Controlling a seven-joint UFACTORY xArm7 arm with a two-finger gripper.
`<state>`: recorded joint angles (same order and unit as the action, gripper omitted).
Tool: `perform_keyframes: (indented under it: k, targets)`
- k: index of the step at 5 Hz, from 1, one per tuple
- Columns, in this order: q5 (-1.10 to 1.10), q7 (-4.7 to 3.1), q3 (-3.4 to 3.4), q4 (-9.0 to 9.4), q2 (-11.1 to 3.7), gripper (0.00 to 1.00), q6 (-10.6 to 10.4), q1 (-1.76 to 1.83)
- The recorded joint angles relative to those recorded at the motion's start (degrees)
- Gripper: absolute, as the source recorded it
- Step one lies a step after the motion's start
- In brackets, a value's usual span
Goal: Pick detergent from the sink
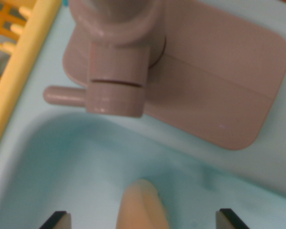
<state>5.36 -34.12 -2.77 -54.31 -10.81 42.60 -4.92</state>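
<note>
The two dark fingers [57,220] show only as tips at the bottom edge of the wrist view, one at the view's left and one at the view's right, set wide apart. They are spread and hold nothing. The gripper [142,222] is centred low in the frame.

Between the tips, nearer the middle, stands the rounded peach top of what I take to be the detergent [142,205]. It rises from the bottom edge and is blurred, so its shape below the top is hidden. It sits in the gap, clear of both tips, with open space on each side.

Around it lies the pale blue sink [62,162], its basin filling the lower half of the view. Beyond the basin's far rim sits the mauve faucet [117,90], with a small lever poking out toward the view's left and a wide flat base plate [219,81] running to the view's right. At the top of the view's left is a yellow rack [24,57] with something orange inside it, too cut off to name.

As for progress, I judge the approach to be largely made: the fingers straddle the detergent. The grasp is not yet done, nor the lift. What remains is to close on it, perhaps after lowering a little, then raise it out of the sink.
</note>
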Motion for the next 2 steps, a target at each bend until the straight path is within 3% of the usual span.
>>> perform_keyframes:
  k: [2]
  targets:
    - [0.07, -0.27, -0.01, 0.33, -0.07, 0.0, -0.4, -0.03]
